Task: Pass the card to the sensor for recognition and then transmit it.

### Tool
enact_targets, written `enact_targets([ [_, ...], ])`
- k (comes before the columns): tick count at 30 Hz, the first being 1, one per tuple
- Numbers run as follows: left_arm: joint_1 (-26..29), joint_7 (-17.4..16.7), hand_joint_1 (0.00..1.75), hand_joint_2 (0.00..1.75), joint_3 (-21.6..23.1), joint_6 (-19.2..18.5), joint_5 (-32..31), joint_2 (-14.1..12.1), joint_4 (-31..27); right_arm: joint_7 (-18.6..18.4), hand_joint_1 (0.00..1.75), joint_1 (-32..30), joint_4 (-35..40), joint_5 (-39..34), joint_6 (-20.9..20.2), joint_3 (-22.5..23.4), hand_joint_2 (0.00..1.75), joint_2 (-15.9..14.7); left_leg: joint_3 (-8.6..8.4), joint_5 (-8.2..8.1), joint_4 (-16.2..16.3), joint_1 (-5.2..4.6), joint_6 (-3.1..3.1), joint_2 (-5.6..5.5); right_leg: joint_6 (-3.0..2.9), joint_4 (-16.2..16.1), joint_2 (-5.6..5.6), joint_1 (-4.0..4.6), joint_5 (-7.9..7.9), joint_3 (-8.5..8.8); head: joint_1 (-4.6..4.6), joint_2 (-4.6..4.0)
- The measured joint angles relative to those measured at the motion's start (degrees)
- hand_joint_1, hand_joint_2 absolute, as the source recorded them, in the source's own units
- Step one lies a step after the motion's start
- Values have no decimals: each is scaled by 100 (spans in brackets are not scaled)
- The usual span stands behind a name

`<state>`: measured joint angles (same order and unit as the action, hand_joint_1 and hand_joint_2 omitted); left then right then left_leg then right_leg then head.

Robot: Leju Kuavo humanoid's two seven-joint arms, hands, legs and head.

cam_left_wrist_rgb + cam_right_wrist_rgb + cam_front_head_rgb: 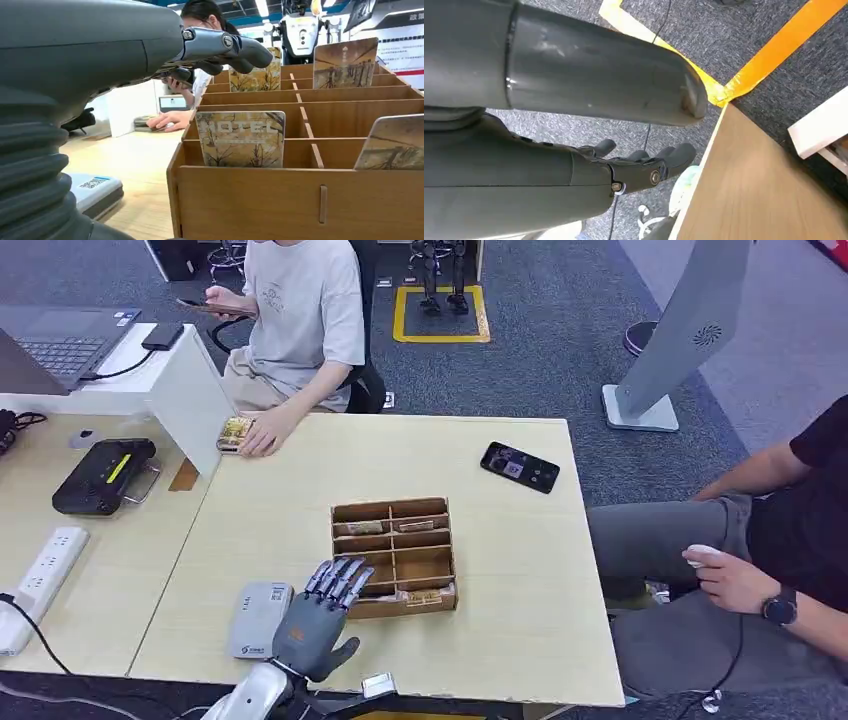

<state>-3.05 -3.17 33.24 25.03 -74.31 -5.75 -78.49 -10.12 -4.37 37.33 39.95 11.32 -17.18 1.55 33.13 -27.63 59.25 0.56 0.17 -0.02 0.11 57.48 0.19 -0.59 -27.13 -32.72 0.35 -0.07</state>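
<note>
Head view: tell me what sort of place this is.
Probably a robotics lab or test office. A wooden table stands on grey carpet with a yellow taped square; people sit around it; a laptop and a power strip lie on the neighbouring desk.

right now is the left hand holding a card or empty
Empty: the left hand hovers with fingers spread at the wooden card box; the cards stand in their slots.

Left hand (pixel 322 618) over table (pixel 500 640) near edge, fingers (pixel 340 580) at wooden box (pixel 394 556) left front corner. Sensor (pixel 258 618) just left of fingers. Cards (pixel 241 138) upright in box compartments, ahead of fingers. Phone (pixel 519 466) far beyond, right.
</note>
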Motion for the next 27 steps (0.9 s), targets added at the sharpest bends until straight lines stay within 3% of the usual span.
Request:
enact_targets([
  [27,-13,170,0,175,2,11,319,96,59,37,0,30,-57,-68,68,-22,0,0,1,0,0,0,0,0,0,0,0,0,0,-1,2,0],
])
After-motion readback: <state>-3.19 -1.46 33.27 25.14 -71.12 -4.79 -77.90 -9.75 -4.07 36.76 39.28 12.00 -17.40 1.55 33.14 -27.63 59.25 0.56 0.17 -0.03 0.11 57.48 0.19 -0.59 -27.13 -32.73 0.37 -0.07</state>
